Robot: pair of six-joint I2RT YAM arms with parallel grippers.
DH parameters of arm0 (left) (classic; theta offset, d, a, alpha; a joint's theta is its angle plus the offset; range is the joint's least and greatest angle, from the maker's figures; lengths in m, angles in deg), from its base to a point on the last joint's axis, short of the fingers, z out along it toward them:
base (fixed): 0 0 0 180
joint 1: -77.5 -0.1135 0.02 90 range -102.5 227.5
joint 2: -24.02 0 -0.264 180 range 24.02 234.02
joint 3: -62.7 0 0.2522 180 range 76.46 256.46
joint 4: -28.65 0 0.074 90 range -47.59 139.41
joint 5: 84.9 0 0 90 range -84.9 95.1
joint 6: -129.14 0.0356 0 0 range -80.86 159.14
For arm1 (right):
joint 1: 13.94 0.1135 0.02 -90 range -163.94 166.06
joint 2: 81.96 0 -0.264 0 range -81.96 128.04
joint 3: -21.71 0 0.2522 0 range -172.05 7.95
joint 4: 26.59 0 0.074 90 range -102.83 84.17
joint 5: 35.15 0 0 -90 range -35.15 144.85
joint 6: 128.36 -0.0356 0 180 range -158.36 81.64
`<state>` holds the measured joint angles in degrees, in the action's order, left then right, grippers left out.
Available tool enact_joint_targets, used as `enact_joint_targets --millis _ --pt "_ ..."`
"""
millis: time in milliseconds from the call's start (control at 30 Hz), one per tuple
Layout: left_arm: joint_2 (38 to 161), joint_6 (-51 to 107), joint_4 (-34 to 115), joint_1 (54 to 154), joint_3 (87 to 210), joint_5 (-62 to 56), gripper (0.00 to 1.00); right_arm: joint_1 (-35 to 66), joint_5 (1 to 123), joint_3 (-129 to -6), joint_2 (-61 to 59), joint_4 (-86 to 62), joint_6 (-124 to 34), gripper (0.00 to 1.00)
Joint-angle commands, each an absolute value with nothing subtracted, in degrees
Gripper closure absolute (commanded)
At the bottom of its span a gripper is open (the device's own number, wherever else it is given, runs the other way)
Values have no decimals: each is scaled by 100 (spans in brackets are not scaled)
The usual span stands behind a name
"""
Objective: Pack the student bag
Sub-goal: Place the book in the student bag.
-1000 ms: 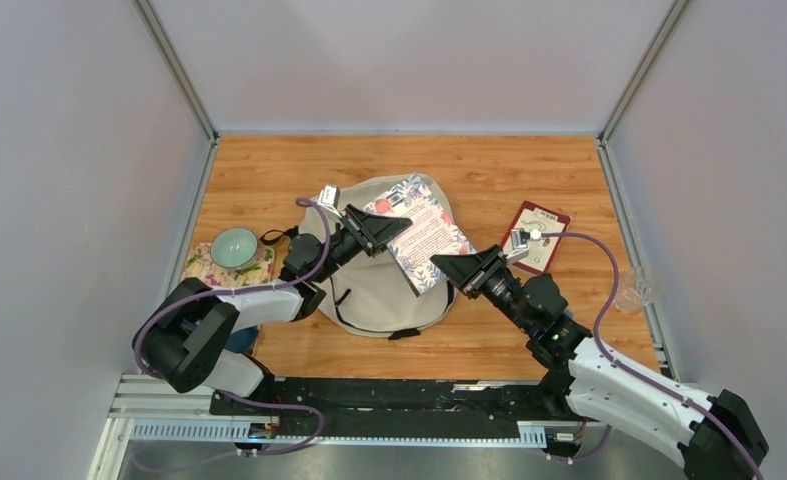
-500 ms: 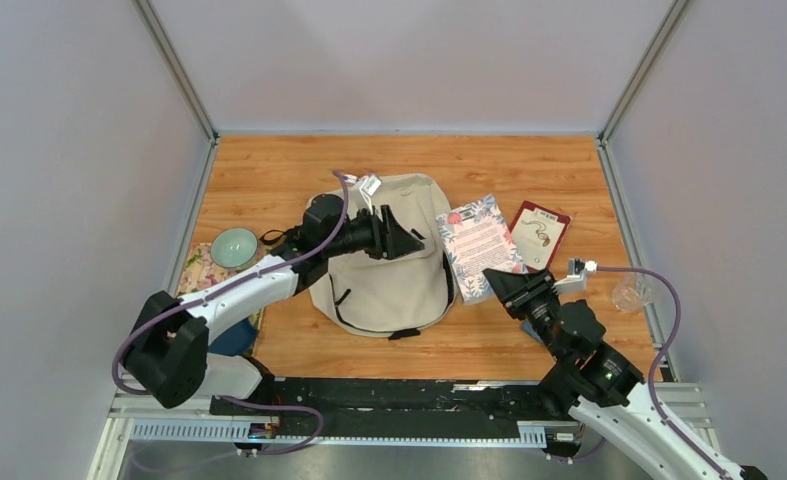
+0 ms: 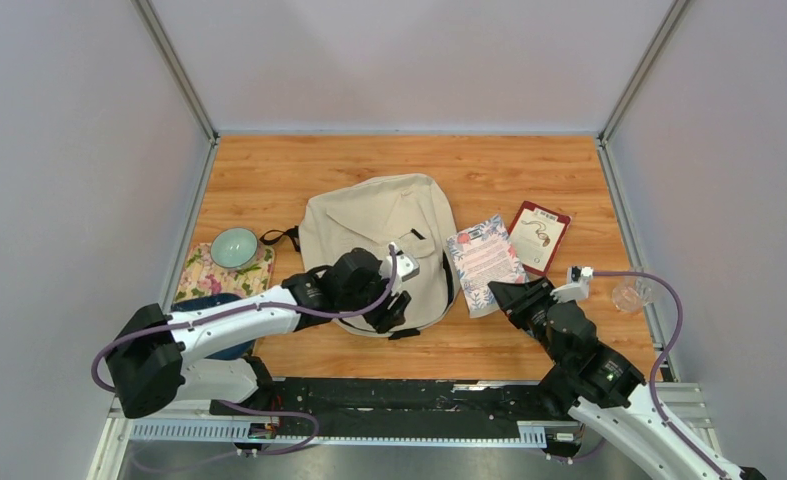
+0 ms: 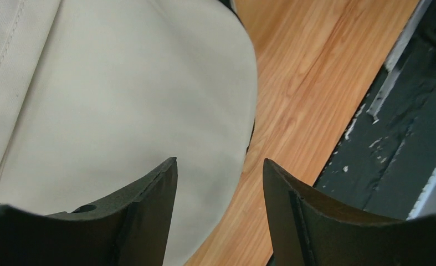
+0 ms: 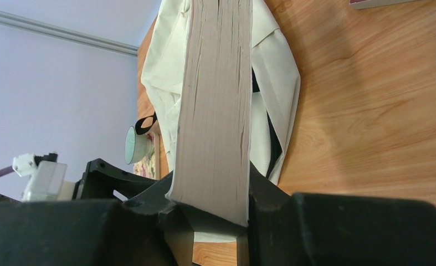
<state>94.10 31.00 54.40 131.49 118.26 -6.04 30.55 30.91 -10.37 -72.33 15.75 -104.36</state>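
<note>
"Where it lies mid-way across the wooden table [image 3: 269,170], student bag [image 3: 369,225]: soft cream cloth, rounded outline, black straps at the edges."

"Left gripper [image 4: 220,166]?"

"Arm folded low, wrist tipped down over the bag's near hem. Curved matte-black fingers [image 4: 149,210] stand apart, nothing between them; cloth and wood grain below."

"Right gripper [image 3: 499,292]?"

"Forearm stretched forward, jaws clamped on the near end of a floral paperback [image 3: 481,260]; its pale, ridged page block fills the gap. Book held just right of the bag, beside a dark red book [image 3: 539,235]."
</note>
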Motion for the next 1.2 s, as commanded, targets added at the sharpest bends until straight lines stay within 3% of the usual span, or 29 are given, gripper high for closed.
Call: enact_joint_targets --millis 0,800,900,1000,1033,1167 --pt "9283 3906 5647 13374 11715 70 34 3062 2981 -1165 -7317 976 -10639 100" --pt "10241 4415 5445 14043 11908 395 35 3070 2998 -945 -7282 967 -10832 100" --pt "10417 4372 5532 14077 12049 675 39 3062 2989 -936 -7291 984 -10841 100" --pt "10505 4371 5542 14086 12119 808 50 3070 3007 -927 -7326 1028 -10850 100" --pt "10496 4363 5542 14087 12128 835 59 3070 2998 -919 -7343 1046 -10858 100" --pt "10321 4327 5463 14087 12128 905 78 3062 2981 -936 -7475 1160 -10859 100"
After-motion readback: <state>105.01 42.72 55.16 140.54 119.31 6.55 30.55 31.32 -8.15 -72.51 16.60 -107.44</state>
